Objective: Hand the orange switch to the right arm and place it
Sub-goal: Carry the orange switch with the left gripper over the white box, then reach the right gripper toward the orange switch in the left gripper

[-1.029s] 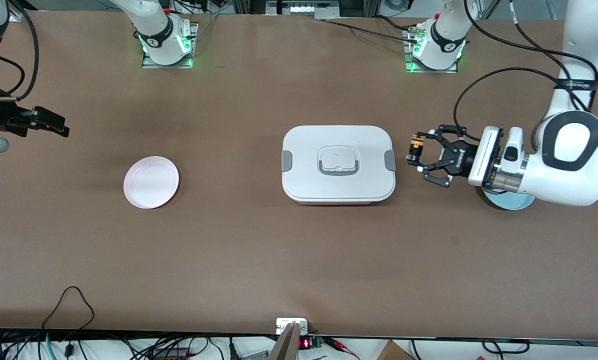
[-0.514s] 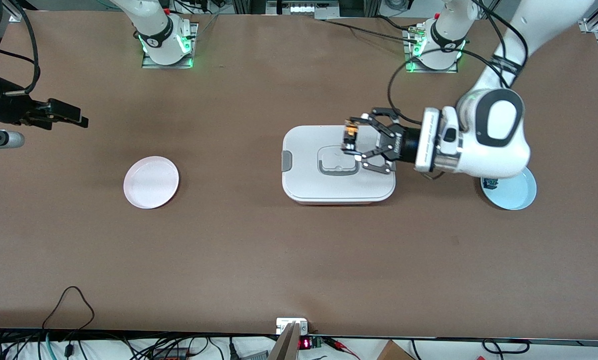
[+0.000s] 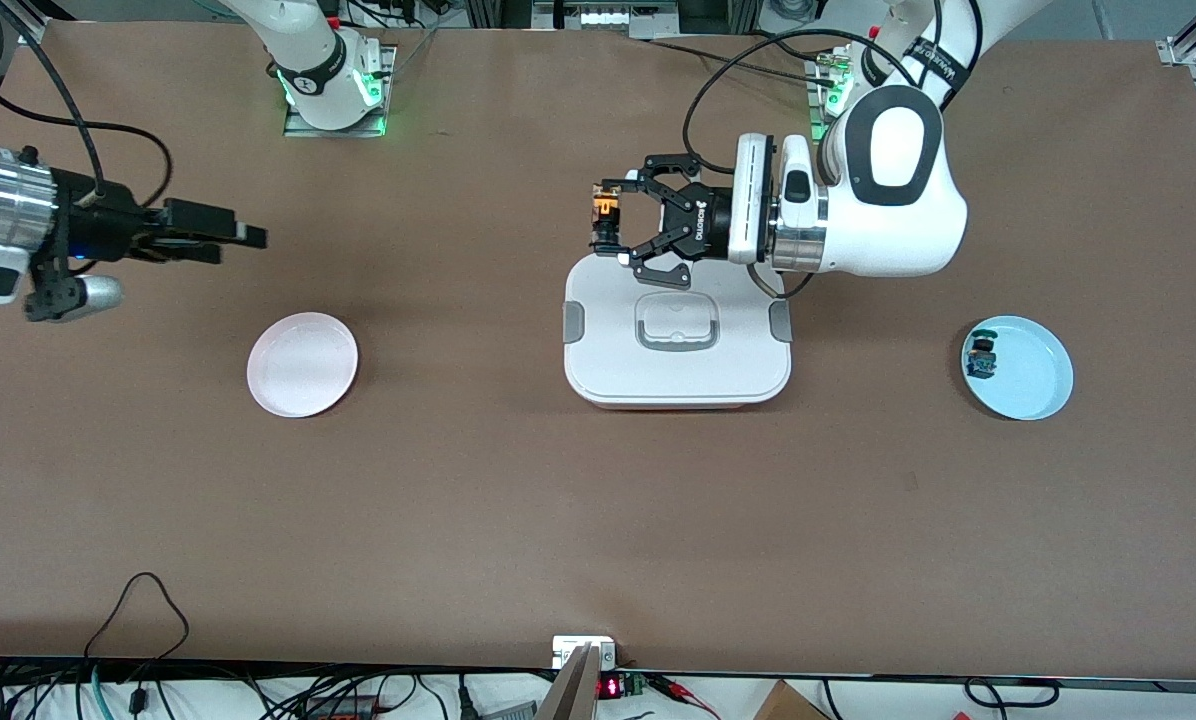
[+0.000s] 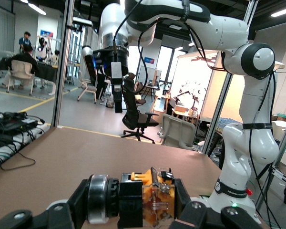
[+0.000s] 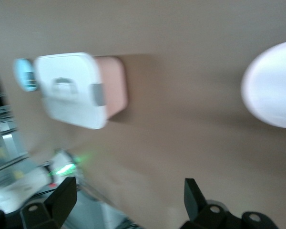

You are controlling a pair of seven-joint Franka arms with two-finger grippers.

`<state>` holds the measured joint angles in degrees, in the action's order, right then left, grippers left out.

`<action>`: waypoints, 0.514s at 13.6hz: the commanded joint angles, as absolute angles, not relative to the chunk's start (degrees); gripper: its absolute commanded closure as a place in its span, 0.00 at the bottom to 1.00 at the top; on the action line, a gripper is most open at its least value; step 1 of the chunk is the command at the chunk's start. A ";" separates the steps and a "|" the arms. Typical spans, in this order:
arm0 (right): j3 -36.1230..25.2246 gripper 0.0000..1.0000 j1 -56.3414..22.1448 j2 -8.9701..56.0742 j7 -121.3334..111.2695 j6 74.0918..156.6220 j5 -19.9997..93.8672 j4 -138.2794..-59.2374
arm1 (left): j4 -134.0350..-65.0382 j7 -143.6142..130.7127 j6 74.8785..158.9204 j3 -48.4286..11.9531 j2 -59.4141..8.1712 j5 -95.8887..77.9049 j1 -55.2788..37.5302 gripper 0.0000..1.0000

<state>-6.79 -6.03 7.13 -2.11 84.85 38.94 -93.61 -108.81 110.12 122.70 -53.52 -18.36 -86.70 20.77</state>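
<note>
The orange switch point(image 3: 605, 214) has a black button end and an orange body. My left gripper point(image 3: 611, 222) is shut on it and holds it in the air, over the edge of the white lidded box point(image 3: 677, 345) that is nearest the robots' bases. In the left wrist view the switch point(image 4: 155, 204) sits sideways between the claw fingers of the left gripper point(image 4: 133, 204). My right gripper point(image 3: 244, 237) hangs open and empty over bare table, off to the side of the pink plate point(image 3: 302, 364). In the right wrist view the right gripper point(image 5: 126, 192) has its fingers wide apart.
A blue plate point(image 3: 1033, 385) lies toward the left arm's end of the table with a blue-green switch point(image 3: 982, 357) on it. The right wrist view shows the box point(image 5: 71, 90) and the pink plate point(image 5: 271, 90). The right arm point(image 4: 115, 71) shows in the left wrist view.
My left gripper has carried the orange switch from beside the blue plate across the box toward the right arm's end. My right gripper has moved in toward the table's middle.
</note>
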 commanded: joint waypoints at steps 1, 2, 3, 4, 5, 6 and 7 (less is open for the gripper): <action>-6.86 0.00 -5.80 6.33 -1.67 84.99 53.73 -99.65 | -112.14 123.87 122.96 -54.14 -17.40 -97.95 21.80 1.00; -6.86 0.00 -5.97 6.33 -1.76 85.95 59.01 -102.19 | -112.32 125.49 122.96 -54.31 -17.49 -99.48 21.54 1.00; -6.86 0.00 -6.41 6.33 -1.93 87.35 63.85 -104.74 | -112.32 125.51 122.96 -54.40 -17.49 -99.67 21.53 1.00; -6.68 0.00 -7.29 6.85 -2.28 88.06 66.94 -105.90 | -112.32 125.51 123.05 -54.40 -17.49 -99.67 21.53 1.00; -6.59 0.00 -8.60 7.55 -2.89 89.37 69.23 -106.78 | -112.32 125.77 123.05 -54.49 -17.49 -99.67 21.45 1.00; -6.50 0.00 -9.57 8.34 -3.86 90.60 70.74 -107.22 | -112.32 126.12 123.05 -54.49 -17.49 -99.67 21.45 1.00; -6.59 0.00 -10.80 9.05 -4.74 90.88 73.01 -107.49 | -112.32 126.56 123.05 -54.49 -17.49 -99.67 21.45 1.00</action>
